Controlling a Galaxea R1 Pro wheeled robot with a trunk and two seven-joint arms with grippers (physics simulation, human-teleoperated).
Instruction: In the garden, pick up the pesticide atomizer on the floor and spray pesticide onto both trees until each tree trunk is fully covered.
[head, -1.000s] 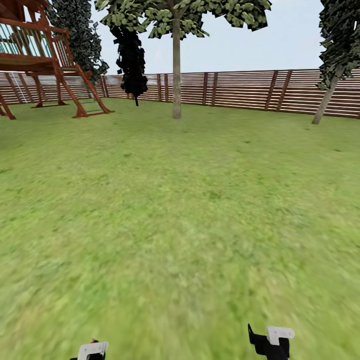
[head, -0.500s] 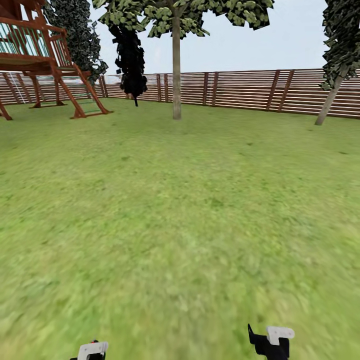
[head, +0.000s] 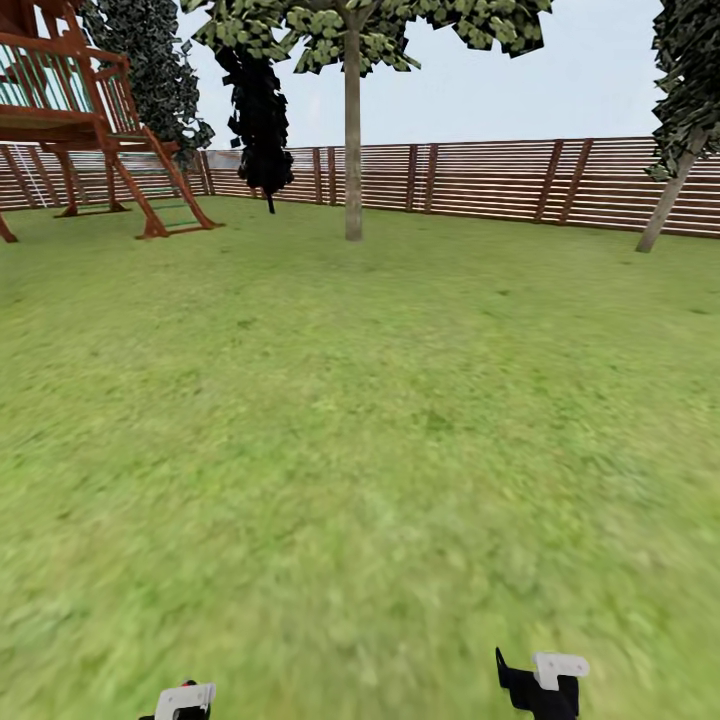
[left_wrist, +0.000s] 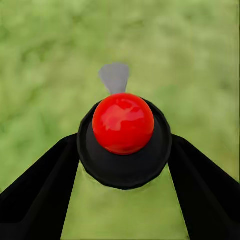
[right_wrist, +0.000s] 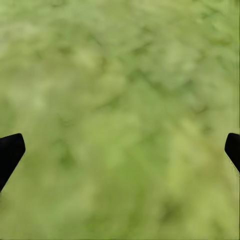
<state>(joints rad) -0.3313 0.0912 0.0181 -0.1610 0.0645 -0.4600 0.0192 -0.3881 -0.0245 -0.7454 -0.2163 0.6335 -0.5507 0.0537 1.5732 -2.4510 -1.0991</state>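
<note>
View shifted slightly; left hand (left_wrist: 122, 200) clamped on atomizer (left_wrist: 123, 137); right hand (right_wrist: 120, 150) apart.

Atomizer (left_wrist: 123, 140) body hidden below its cap. Both tools cut off by head view's lower edge. Grass (head: 360, 480) blurred.

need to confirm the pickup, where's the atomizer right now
In the left wrist view the atomizer, red knob on a black cap, sits clamped between the left hand fingers, above blurry grass.

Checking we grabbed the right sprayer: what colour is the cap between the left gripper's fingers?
Glossy red cap, seated in a black collar; clearest in the left wrist view.
</note>
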